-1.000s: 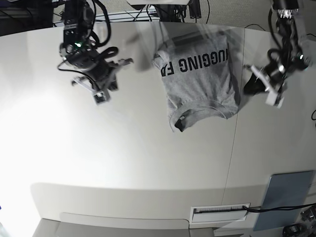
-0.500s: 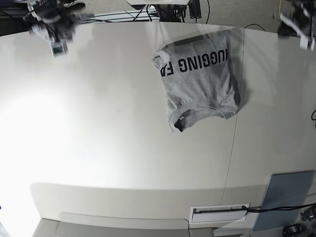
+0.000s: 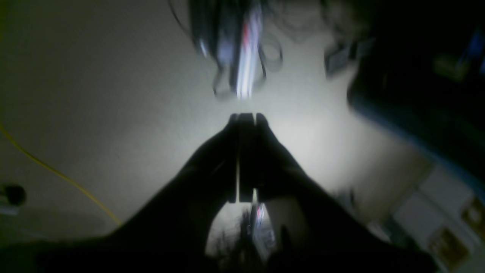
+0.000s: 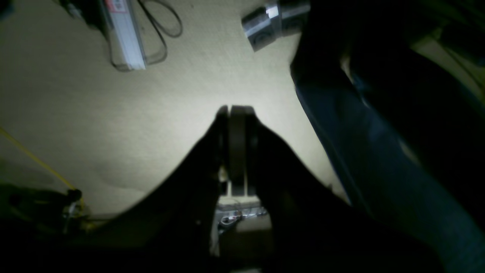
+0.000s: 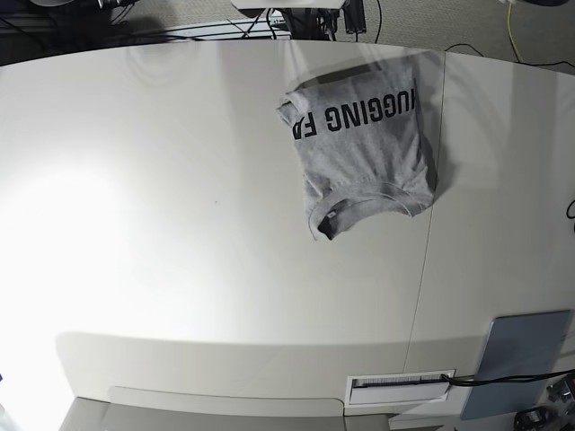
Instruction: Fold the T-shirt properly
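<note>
While both arms were out of the base view, the T-shirt point(image 5: 364, 148) lay folded on the white surface point(image 5: 180, 224), toward one o'clock from the middle of that view. It formed a compact, roughly rectangular bundle, with black block lettering across its far end and the collar with a small dark neck label at its near end, around six o'clock on the bundle. A few edges were slightly uneven, with one sleeve corner poking out at about ten o'clock. A seam in the surface ran just beside the bundle's right edge.

A blue-grey pad point(image 5: 524, 359) lay well apart from the T-shirt, at about five o'clock in the base view, near the surface's front corner.

The left claw point(image 3: 245, 117) was closed, its dark fingers pressed together with nothing between them. It pointed at pale carpeted floor, where blurred cables point(image 3: 238, 49) lay at twelve o'clock; that view was smeared, so those may include some other item.

The right claw point(image 4: 235, 110) was likewise closed and empty, over the same kind of floor. A yellow cord point(image 4: 34, 159) crossed at nine o'clock, and a metal cylinder point(image 4: 274, 21) sat at one o'clock.
</note>
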You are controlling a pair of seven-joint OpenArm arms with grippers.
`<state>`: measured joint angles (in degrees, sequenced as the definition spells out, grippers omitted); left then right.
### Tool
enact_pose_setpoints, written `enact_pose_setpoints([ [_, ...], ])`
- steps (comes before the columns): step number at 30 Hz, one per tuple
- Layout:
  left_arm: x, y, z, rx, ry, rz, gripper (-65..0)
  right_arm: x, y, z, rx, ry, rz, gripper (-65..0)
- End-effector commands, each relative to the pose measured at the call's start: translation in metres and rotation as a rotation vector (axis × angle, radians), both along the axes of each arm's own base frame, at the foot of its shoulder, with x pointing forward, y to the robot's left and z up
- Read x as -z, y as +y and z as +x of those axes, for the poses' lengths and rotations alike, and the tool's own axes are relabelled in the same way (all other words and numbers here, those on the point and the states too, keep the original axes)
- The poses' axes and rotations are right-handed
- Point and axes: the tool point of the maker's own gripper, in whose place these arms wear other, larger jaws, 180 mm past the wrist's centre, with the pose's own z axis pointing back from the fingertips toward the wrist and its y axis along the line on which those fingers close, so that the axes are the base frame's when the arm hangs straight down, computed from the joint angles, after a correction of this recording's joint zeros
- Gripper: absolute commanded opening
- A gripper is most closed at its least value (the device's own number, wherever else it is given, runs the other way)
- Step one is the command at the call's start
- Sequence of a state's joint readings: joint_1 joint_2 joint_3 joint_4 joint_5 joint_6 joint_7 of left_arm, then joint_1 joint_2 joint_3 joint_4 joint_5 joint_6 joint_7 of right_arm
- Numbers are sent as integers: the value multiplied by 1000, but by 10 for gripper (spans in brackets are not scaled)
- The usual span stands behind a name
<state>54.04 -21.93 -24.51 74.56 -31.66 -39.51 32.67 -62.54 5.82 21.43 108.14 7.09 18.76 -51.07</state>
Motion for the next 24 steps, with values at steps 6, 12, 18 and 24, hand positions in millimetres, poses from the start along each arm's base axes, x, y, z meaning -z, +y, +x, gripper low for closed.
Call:
enact_pose_setpoints([
  [6, 43, -63, -3, 70, -46, -107, -559, 72, -30, -29, 98, 97, -14, -650],
  [12, 94, -96, 24, 15, -9, -61, -559, 146, -37, -17, 233, -2, 58, -650],
  [18, 126, -134, 73, -7, -62, -25, -559, 183, -29, 39, 331, -203, 159, -650],
  [24, 147, -150, 100, -15, -32, 75, -559, 196, -12, 82, 374, -251, 203, -650],
])
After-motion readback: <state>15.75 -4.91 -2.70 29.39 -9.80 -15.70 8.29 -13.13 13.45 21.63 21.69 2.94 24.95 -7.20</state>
